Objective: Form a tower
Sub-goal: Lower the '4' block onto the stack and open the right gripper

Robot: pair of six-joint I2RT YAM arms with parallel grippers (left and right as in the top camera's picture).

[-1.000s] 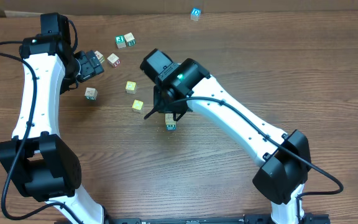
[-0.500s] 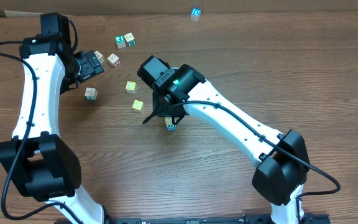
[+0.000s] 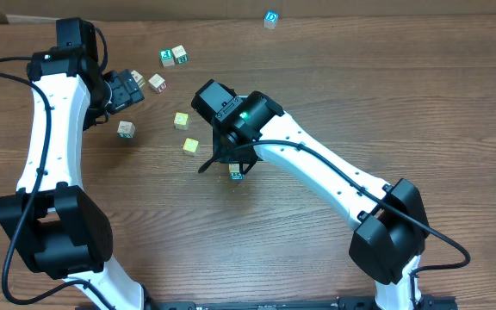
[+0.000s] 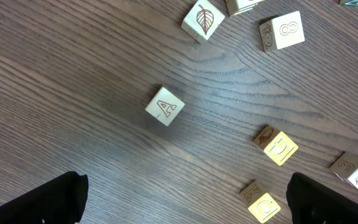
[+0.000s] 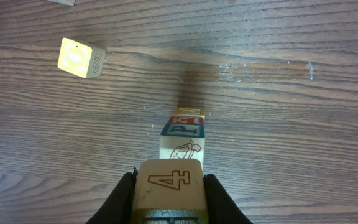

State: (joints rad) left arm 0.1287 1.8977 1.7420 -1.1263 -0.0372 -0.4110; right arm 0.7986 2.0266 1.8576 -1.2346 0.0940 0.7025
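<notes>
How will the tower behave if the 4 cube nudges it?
Probably tippy: the tower is a narrow one-cube-wide column, so a sideways nudge could topple it. Its cubes look like rigid wood with flat faces, so the 4 cube in the right gripper should seat flat.

1. Overhead view: bright, even light; the brown wood-grain table carries only soft, faint shadows.
2. Right wrist view: a pale glare streak lies on the wood beyond the narrow stack of small wooden toy cubes, right of its dim shadow; the near pale wooden cube marked 4 is evenly lit.
3. Left wrist view: sharp grain, flat light.
</notes>
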